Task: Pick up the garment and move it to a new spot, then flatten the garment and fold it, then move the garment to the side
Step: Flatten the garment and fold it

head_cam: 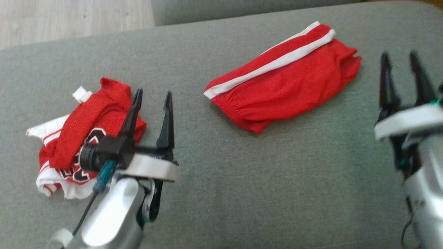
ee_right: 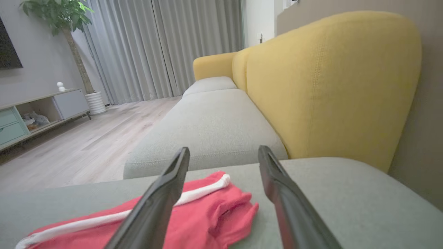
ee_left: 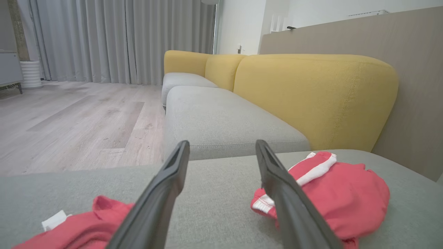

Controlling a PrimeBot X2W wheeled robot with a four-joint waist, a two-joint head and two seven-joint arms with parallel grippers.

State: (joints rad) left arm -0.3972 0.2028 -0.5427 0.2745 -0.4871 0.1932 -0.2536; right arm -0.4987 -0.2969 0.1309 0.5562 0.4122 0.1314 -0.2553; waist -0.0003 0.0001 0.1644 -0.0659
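A folded red garment point(head_cam: 287, 83) with a white side stripe lies flat on the grey sofa seat point(head_cam: 242, 180), right of centre. It also shows in the left wrist view point(ee_left: 346, 197) and the right wrist view point(ee_right: 207, 218). A crumpled red and white jersey point(head_cam: 90, 124) with dark lettering lies at the left, its edge low in the left wrist view point(ee_left: 79, 228). My left gripper point(head_cam: 153, 92) hovers open just right of the jersey, nothing between its fingers point(ee_left: 222, 143). My right gripper point(head_cam: 399, 55) stands open, right of the folded garment and apart from it point(ee_right: 224, 148).
Yellow backrest cushions point(ee_left: 311, 97) rise along the right side, beyond the near seat point(ee_right: 328, 86). A second grey seat cushion point(ee_left: 221, 117) continues beyond. Pale wood floor point(head_cam: 69, 17) lies past the sofa's edge at the upper left. Bare seat fabric spans the space between the two garments.
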